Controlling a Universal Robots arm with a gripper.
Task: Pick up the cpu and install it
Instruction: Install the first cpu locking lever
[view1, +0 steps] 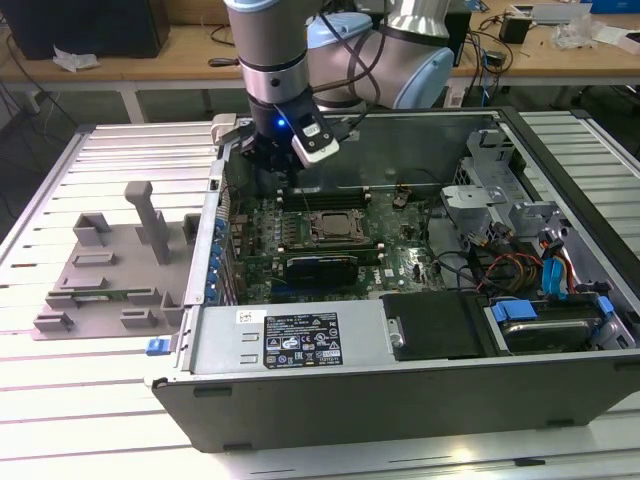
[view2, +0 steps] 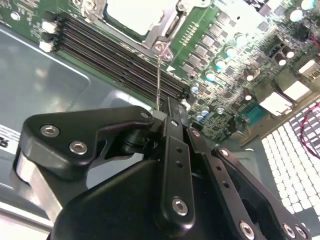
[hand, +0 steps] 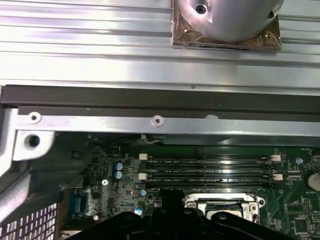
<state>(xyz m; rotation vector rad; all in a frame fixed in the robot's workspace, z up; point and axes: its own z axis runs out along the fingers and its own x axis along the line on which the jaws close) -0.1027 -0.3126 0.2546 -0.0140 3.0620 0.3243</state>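
Note:
A pale, shiny square that looks like the cpu (view2: 132, 15) lies inside the metal-framed socket (view1: 335, 226) on the green motherboard. In the first wrist view the socket (hand: 220, 207) sits just beyond the black fingertips. My gripper (view1: 283, 172) hangs over the board at the exterior view's left of the socket, inside the open computer case (view1: 400, 350). In the second wrist view the gripper (view2: 167, 107) has its fingers together. A thin metal socket lever (view2: 159, 75) rises from the socket's corner to the tips. Whether it is pinched or only touched I cannot tell.
A grey plastic fixture (view1: 110, 270) with upright blocks stands on the slatted table, on the exterior view's left of the case. Memory slots (hand: 210, 170) run beside the socket. Drive bays and cables (view1: 540, 260) occupy the case's other end. The arm's base (hand: 225, 20) stands behind.

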